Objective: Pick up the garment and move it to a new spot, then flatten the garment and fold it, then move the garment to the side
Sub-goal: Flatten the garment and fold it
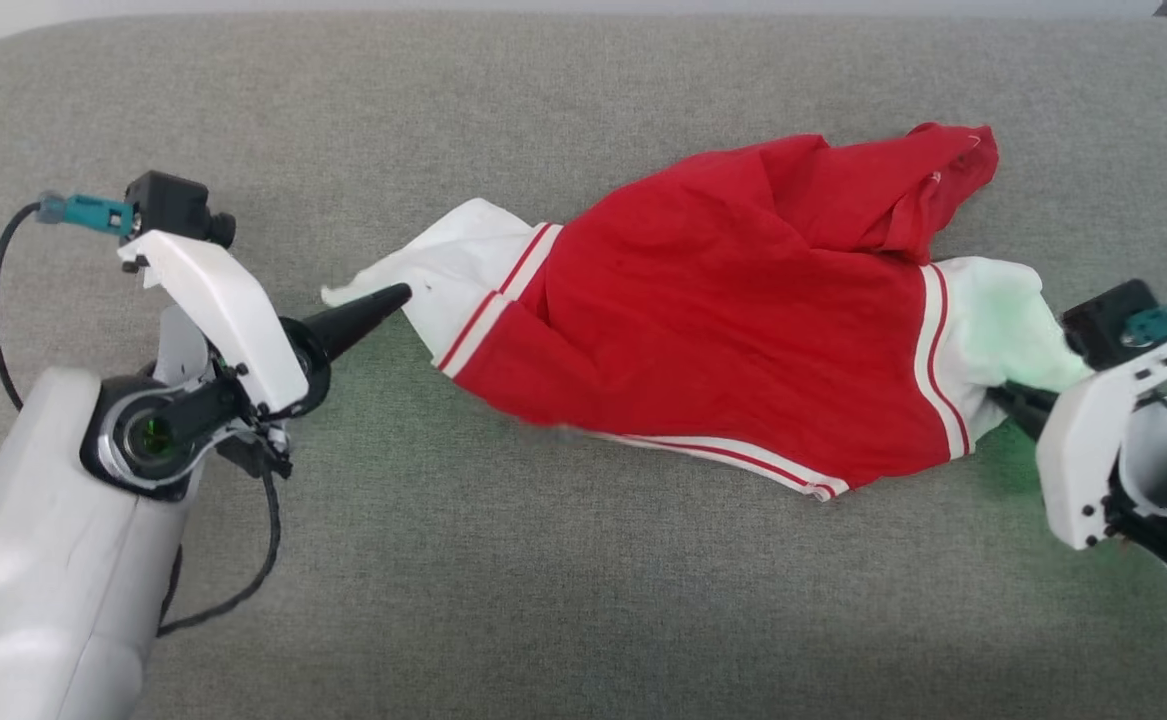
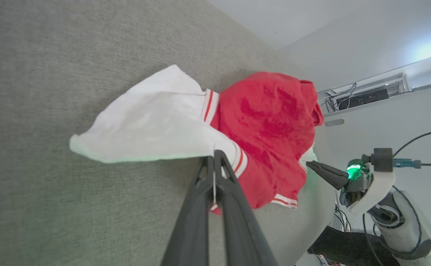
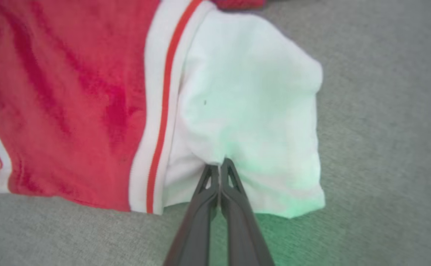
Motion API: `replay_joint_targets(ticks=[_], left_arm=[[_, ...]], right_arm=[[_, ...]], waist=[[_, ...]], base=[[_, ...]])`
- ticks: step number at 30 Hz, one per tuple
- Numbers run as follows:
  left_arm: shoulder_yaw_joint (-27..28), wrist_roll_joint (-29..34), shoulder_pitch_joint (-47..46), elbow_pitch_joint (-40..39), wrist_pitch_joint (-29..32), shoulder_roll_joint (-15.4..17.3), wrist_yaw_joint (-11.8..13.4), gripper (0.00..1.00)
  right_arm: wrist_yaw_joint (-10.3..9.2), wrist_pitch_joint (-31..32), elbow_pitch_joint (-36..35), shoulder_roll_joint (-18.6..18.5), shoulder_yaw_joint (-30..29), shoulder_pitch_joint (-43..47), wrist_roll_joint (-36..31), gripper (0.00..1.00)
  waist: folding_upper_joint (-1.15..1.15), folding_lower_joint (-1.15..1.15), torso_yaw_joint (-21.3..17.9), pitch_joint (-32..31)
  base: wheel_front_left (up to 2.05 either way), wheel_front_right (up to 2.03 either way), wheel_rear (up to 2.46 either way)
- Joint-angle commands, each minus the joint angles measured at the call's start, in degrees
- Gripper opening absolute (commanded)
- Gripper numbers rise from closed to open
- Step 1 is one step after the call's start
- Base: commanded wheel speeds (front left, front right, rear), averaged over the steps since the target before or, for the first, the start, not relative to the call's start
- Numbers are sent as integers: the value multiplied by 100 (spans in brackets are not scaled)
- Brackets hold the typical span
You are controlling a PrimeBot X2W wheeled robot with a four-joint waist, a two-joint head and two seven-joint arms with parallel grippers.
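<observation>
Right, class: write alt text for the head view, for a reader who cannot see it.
A rumpled red garment with white sleeves stretches across a grey fabric surface. The left gripper is shut on one sleeve, the right gripper on the other.

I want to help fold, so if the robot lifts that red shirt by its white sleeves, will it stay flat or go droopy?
Probably droopy: the red shirt lies bunched and creased. Its middle would likely sag, since the left tool and right tool pinch only the sleeves. It seems light, thin cloth.
</observation>
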Motion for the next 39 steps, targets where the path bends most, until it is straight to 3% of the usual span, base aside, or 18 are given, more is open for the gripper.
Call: replay_joint_targets(ticks=[1,9,15,20,26,30,36,39], left_arm=[[12,-92,141,-158,-49,5,9,0],[94,-361,606,-1289,-449,68,9,0],[203,-161,413,-1422,-979,-2,9,0],[302,107,-307,-887,-1522,-247,27,0],[402,552,-2027,236,-2080,-508,66,0],[625,929,-3636,1333,-2990,-660,144,0],[517,1404,-5328,2328,-3836,-748,60,0],[501,1486,-5755,2576,-4127,-773,44,0]], right_arm=[[-4,-98,-59,-10,-132,83,17,0],[-4,-196,-1072,-241,-1264,556,-142,0],[-3,29,-1712,34,-2017,640,-324,0],[-3,-45,-1709,466,-2215,81,-310,0],[-2,-372,-981,1147,-2535,-1694,-118,0],[-3,-837,213,1692,-2767,-3654,-415,0],[-2,-1732,1548,1957,-2939,-5685,-1119,0],[-2,-2062,1927,2051,-3029,-6172,-1304,0]], waist=[[0,0,-6,-37],[0,0,11,83],[0,0,-33,294],[0,0,-73,520],[0,0,-249,937],[0,0,-392,1284],[0,0,-493,1497],[0,0,-530,1512]], base=[[0,0,0],[0,0,0],[0,0,0],[0,0,0],[0,0,0],[0,0,0],[0,0,0],[0,0,0]])
